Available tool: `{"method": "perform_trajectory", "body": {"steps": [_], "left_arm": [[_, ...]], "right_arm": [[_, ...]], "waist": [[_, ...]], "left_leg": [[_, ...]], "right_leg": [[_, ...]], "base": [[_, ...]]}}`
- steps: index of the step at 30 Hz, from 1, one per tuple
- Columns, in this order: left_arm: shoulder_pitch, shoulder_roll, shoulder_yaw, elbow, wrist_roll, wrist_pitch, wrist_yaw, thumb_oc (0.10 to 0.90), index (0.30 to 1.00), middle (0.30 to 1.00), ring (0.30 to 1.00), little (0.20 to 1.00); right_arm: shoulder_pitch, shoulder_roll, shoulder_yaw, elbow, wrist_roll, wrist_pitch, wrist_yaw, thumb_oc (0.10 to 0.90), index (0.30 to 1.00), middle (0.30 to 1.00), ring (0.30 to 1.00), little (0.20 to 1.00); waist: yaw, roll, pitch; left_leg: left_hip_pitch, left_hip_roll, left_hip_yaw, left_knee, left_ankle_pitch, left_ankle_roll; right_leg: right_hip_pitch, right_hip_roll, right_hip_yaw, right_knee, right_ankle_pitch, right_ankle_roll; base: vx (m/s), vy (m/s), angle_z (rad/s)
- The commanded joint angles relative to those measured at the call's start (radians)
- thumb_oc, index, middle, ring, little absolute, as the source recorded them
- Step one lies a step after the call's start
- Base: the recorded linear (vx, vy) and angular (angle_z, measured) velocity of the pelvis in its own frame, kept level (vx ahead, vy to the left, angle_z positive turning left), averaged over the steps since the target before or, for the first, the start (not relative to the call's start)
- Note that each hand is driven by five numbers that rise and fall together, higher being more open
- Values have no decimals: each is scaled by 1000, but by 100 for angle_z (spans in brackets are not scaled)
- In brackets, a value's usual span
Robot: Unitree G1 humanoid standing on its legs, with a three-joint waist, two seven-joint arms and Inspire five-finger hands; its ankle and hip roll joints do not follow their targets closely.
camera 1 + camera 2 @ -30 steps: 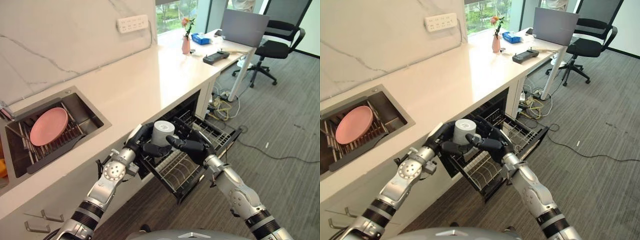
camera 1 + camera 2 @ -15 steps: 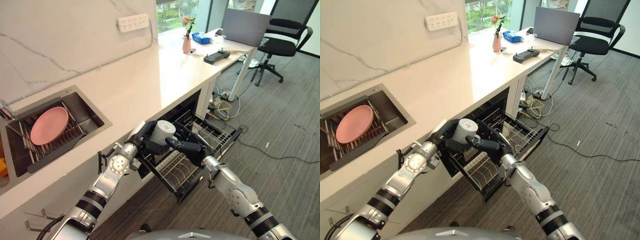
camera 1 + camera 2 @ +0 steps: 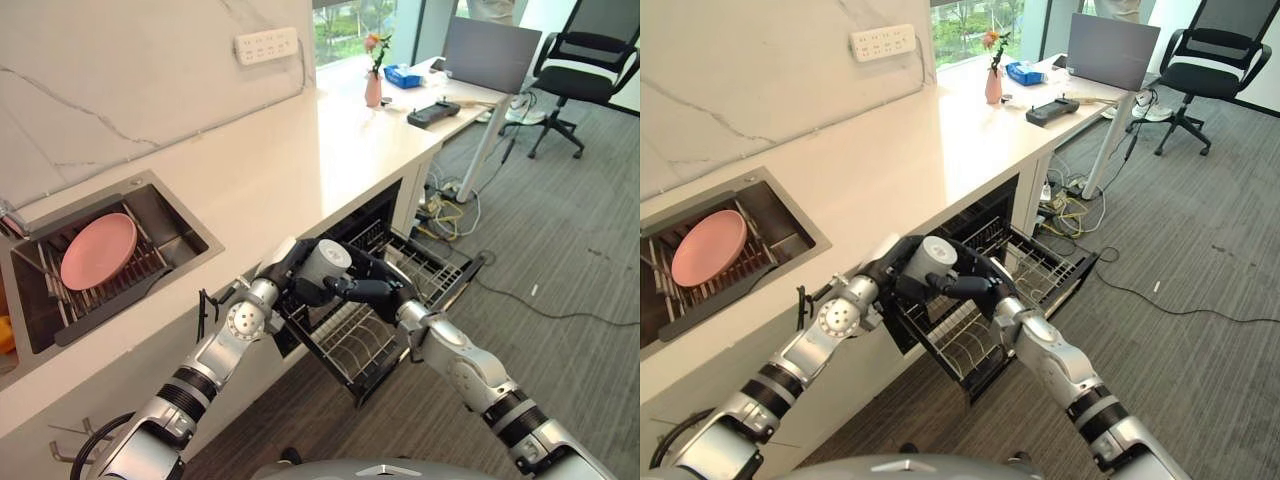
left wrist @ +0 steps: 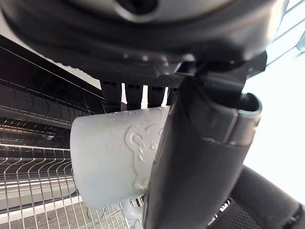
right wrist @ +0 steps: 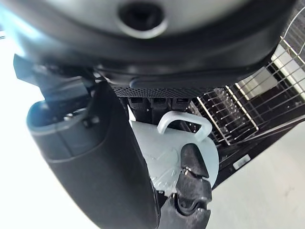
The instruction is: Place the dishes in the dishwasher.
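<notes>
Nearest, above the front part of the pulled-out black wire dishwasher rack (image 3: 375, 345), both dark hands close on one pale grey mug with a moulded handle (image 3: 326, 262): the left hand (image 3: 287, 270) has its fingers and thumb curled round the mug's body, and the right hand (image 3: 372, 291) is wrapped on it from the other side, fingers by the handle — so the mug is in the air over the rack, not yet set down. The step in hand looks like loading this mug; next it likely needs lowering between the rack's wires and both hands easing off. Farther from the rack, up on the white counter (image 3: 290, 160), a round pink plate (image 3: 97, 251) leans in the sink's drainer (image 3: 110, 285) — still to load.
</notes>
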Motion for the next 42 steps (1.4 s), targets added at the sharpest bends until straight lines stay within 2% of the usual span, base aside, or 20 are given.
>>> {"method": "perform_trajectory", "body": {"steps": [1,8,17,18,19,20,23,27,32,37,38,42], "left_arm": [[-285,-75,-85,39,-8,-89,45,400,300,300,300,300],[-294,-80,-93,46,0,-88,72,400,300,300,300,300],[-261,-59,-54,37,7,-86,129,400,300,300,300,300],[-260,-59,-52,39,5,-86,135,543,514,514,514,514],[-258,-57,-48,42,4,-85,145,577,566,566,566,566],[-259,-55,-46,42,4,-85,156,800,900,900,900,900],[-262,-46,-42,46,5,-89,175,800,900,900,900,900],[-255,-49,-55,-24,46,-106,221,800,900,900,900,900],[-238,-31,-59,-77,87,-112,252,800,900,900,900,900],[-223,-18,-50,-107,103,-117,262,800,900,900,900,900],[-223,-16,-50,-111,99,-117,257,400,300,300,300,300],[-213,-15,-45,-128,84,-116,243,400,300,300,300,300]], "right_arm": [[-189,137,44,-44,-35,-56,49,400,300,300,300,300],[-210,190,43,-28,-111,-88,6,400,300,300,300,300],[-171,230,11,-82,-132,-139,-60,400,300,300,300,300],[-168,233,6,-87,-133,-144,-68,400,300,300,300,300],[-166,238,-1,-96,-134,-157,-83,400,300,300,300,300],[-166,242,-8,-107,-136,-169,-98,400,300,300,300,300],[-170,246,-44,-136,-186,-204,-140,400,300,300,300,300],[-179,246,-128,-178,-295,-276,-247,400,300,300,300,300],[-172,238,-202,-229,-358,-317,-346,400,300,300,300,300],[-166,234,-238,-263,-402,-335,-394,400,300,300,300,300],[-166,234,-239,-266,-398,-337,-397,400,300,300,300,300],[-155,247,-217,-278,-357,-331,-384,400,300,300,300,300]], "waist": [[11,13,-30],[7,22,-29],[4,31,-33],[3,32,-33],[2,34,-34],[1,35,-35],[-3,39,-36],[-6,46,-36],[-9,51,-39],[-9,53,-41],[-9,54,-42],[-8,56,-43]], "left_leg": [[42,-14,-25,16,-122,-29],[46,-18,-27,13,-124,-26],[52,-21,-28,11,-127,-24],[53,-21,-27,11,-128,-24],[55,-21,-27,11,-128,-24],[56,-22,-27,12,-129,-24],[62,-22,-27,12,-131,-23],[65,-20,-32,12,-133,-22],[71,-19,-37,12,-136,-20],[76,-17,-40,12,-137,-20],[76,-18,-41,12,-138,-19],[77,-21,-44,10,-137,-18]], "right_leg": [[-20,-52,28,13,-71,76],[-19,-55,29,13,-71,76],[-15,-58,23,13,-71,76],[-14,-58,23,13,-70,76],[-13,-58,23,13,-71,76],[-12,-58,24,13,-71,76],[-7,-56,25,13,-72,76],[-2,-54,21,13,-77,74],[5,-54,20,13,-82,71],[10,-52,19,13,-86,69],[11,-52,17,13,-86,69],[13,-52,14,13,-87,68]], "base": [[0,0,0],[0,0,0],[0,0,0],[0,0,0],[0,0,0],[0,0,0],[0,0,0],[0,0,0],[0,0,0],[0,0,0],[0,0,0],[0,0,0]]}}
